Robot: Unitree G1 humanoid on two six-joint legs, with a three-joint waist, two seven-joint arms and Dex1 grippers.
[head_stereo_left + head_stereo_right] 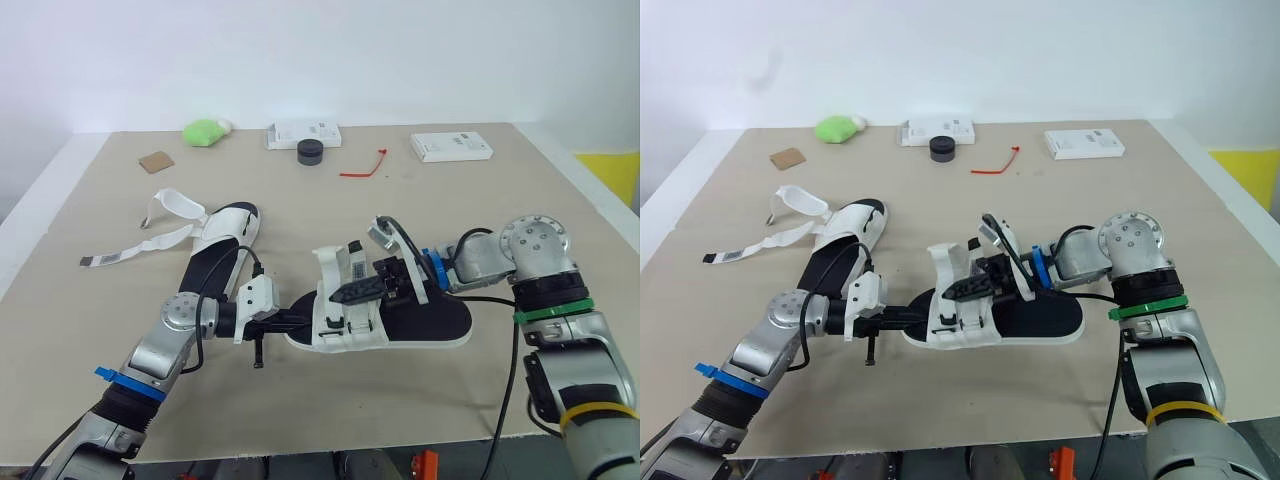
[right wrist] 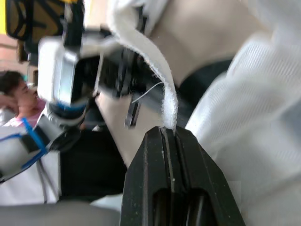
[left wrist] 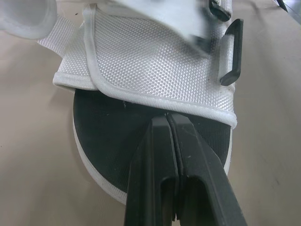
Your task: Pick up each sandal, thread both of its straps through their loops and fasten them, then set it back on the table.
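A white sandal with a black footbed (image 1: 420, 322) lies in the middle of the table, toe toward my left arm. My left gripper (image 1: 305, 322) is shut, its fingers (image 3: 168, 141) lying on the footbed with their tips against the hem of the white front upper (image 3: 141, 61). My right gripper (image 2: 168, 131) reaches over the sandal from the heel side and is shut on the edge of a white strap (image 2: 157, 70). The second sandal (image 1: 225, 232) lies at the back left, with its long straps (image 1: 135, 252) undone and spread on the table.
Along the far edge sit a green lump (image 1: 205, 131), a cardboard scrap (image 1: 156, 161), a white box (image 1: 303, 133), a black round cap (image 1: 310, 152), a red tie (image 1: 365, 168) and another white box (image 1: 450, 146). A person (image 2: 19, 101) sits behind my left arm.
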